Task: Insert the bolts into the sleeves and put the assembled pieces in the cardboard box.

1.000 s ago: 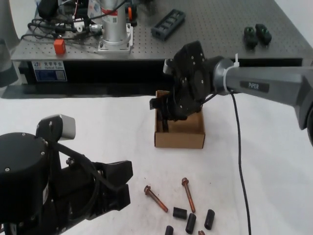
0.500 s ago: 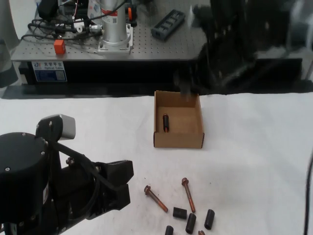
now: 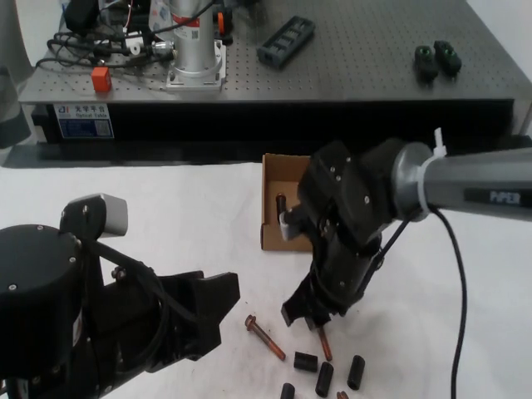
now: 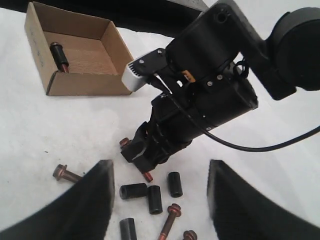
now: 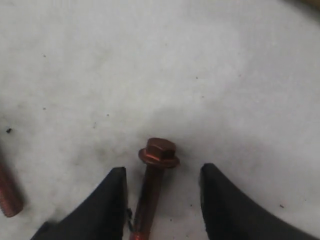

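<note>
My right gripper (image 3: 306, 314) hangs low over the white cloth, open, its fingers either side of a copper bolt (image 5: 154, 170) that lies flat with its hex head out in front of the fingertips. A second bolt (image 3: 264, 337) lies to its left. Several black sleeves (image 3: 324, 378) sit just nearer than the bolts. The cardboard box (image 3: 278, 237) holds one assembled piece (image 4: 59, 54). My left gripper (image 3: 218, 312) is open and empty at the front left, facing the right gripper (image 4: 142, 160) and the loose parts.
A perforated metal bench (image 3: 374, 58) stands behind the cloth with a silver post (image 3: 195, 50), cables, an orange block (image 3: 100, 79) and a black tray (image 3: 286, 40). The right arm's cable (image 3: 455, 274) trails across the cloth at the right.
The right arm left the box, swung up and away, then came down over the bolt near the sleeves. The assembled piece stayed in the box. The left gripper barely shifted.
</note>
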